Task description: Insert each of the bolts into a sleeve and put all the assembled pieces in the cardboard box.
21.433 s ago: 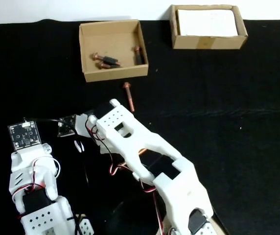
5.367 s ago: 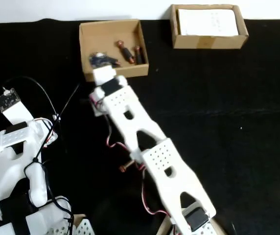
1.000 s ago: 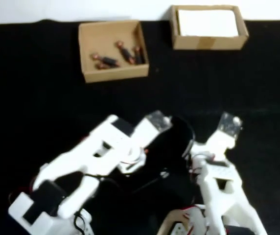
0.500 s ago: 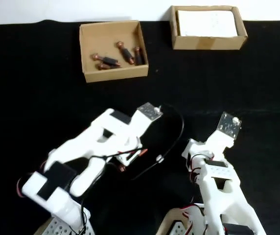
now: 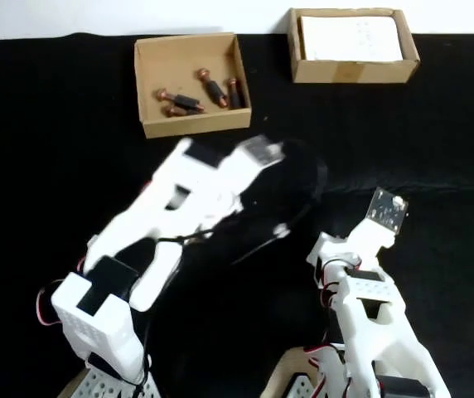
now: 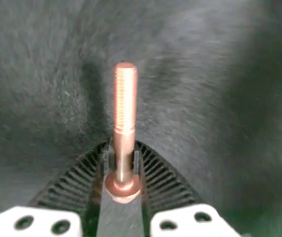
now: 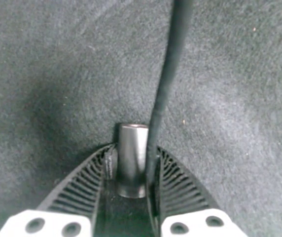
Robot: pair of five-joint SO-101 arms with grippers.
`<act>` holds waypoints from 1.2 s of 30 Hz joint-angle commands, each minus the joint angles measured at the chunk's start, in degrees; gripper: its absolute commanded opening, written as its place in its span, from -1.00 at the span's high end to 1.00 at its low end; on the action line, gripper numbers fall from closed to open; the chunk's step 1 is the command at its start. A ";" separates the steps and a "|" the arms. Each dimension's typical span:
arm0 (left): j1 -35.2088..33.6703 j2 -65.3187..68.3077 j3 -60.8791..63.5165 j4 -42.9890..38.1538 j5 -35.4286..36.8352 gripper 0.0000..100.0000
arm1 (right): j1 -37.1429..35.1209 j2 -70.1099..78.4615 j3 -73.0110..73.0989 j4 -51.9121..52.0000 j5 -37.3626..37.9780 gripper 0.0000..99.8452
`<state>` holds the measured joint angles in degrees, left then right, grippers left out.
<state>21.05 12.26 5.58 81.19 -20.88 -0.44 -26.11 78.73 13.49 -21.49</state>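
Note:
My left gripper (image 6: 123, 160) is shut on a copper bolt (image 6: 124, 111), gripping it just under the head, with the threaded end pointing away over the black cloth. My right gripper (image 7: 131, 165) is shut on a grey metal sleeve (image 7: 132, 155), whose open end faces away. In the high view the left arm (image 5: 191, 191) stretches from the front left toward the table's middle. The right arm (image 5: 361, 286) stands at the front right. The cardboard box (image 5: 194, 124) at the back left holds several assembled pieces (image 5: 181, 102).
A second cardboard box (image 5: 353, 71) with a white sheet inside stands at the back right. A black cable (image 5: 297, 217) loops between the two arms and crosses the right gripper (image 7: 166, 84). Black cloth covers the table.
The left arm has swung across toward the middle of the table, carrying the bolt. The right arm has moved to the right.

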 commanded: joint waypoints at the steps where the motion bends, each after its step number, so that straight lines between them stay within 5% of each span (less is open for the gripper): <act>1: -1.10 -2.33 -12.26 7.91 -3.96 0.98 | 0.66 -0.31 0.22 -0.31 -0.35 0.99; 8: -1.63 0.04 -15.52 -1.67 -18.02 0.98 | 0.66 -0.31 0.22 -0.31 -0.35 0.99; 16: -2.07 22.20 -29.23 -8.00 -26.64 0.98 | 0.66 -0.31 0.22 -0.31 -0.35 0.99; 24: -1.80 42.95 -57.54 13.54 -26.81 0.86 | 0.66 -0.31 0.13 -0.31 -0.35 0.99; 27: -2.68 47.16 -65.54 20.66 -25.41 0.68 | 0.66 -0.31 0.13 -0.31 -0.35 0.99; 36: -3.30 40.75 -66.15 20.48 -0.53 0.58 | 0.66 -0.31 0.13 -0.31 -0.35 0.99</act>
<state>17.71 59.47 -58.77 100.97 -29.85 -0.44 -26.11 78.73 13.49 -21.49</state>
